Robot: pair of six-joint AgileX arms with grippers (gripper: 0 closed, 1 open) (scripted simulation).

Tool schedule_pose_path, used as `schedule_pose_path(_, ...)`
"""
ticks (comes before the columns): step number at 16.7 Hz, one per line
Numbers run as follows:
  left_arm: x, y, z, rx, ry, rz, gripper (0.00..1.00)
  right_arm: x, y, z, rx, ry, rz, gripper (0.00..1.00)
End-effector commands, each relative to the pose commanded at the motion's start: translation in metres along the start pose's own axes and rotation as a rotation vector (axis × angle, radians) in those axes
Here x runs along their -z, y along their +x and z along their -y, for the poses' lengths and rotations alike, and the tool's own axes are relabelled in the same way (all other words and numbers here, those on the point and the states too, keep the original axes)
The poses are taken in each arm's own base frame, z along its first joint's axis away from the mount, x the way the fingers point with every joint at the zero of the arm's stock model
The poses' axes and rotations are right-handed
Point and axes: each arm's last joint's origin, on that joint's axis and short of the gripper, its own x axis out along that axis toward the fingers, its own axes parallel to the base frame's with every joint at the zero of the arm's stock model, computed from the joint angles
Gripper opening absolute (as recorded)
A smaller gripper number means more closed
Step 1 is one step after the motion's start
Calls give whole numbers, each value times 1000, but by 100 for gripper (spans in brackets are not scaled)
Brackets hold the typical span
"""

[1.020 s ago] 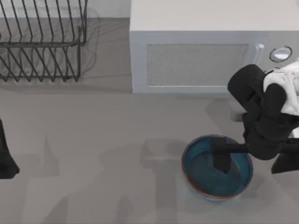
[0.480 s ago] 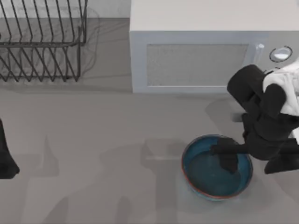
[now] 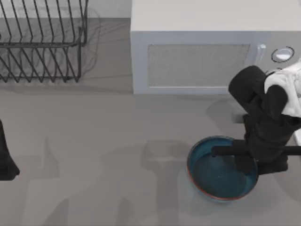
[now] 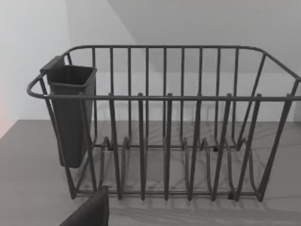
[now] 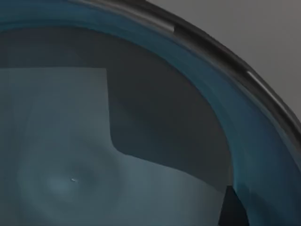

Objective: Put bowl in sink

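The bowl [image 3: 221, 176] lies under the right hand [image 3: 244, 162], whose grip I cannot tell.

The right arm [image 3: 268, 117] reached in from the right side of the table, its wrist bent downward. The right gripper [image 3: 244, 162] pointed down, low over the table. The left arm [image 3: 5, 157] stayed parked at the left edge.

Bowl [image 3: 216, 176] R edge under pincer [image 3: 249, 162]
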Motion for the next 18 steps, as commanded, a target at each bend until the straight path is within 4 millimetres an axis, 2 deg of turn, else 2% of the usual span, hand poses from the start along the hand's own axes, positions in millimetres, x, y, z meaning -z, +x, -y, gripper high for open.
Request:
schedule_pose_path(10, 0, 0, 0, 0, 0, 0, 100, -2, -5, -1, -1, -2, 4, 0)
schedule_pose_path(13, 0, 0, 0, 0, 0, 0, 100, -8, -30, -6, -3, -5, 8, 0)
schedule_pose_path(18, 0, 0, 0, 0, 0, 0, 100, -8, -96, -6, 15, 1, -26, 0)
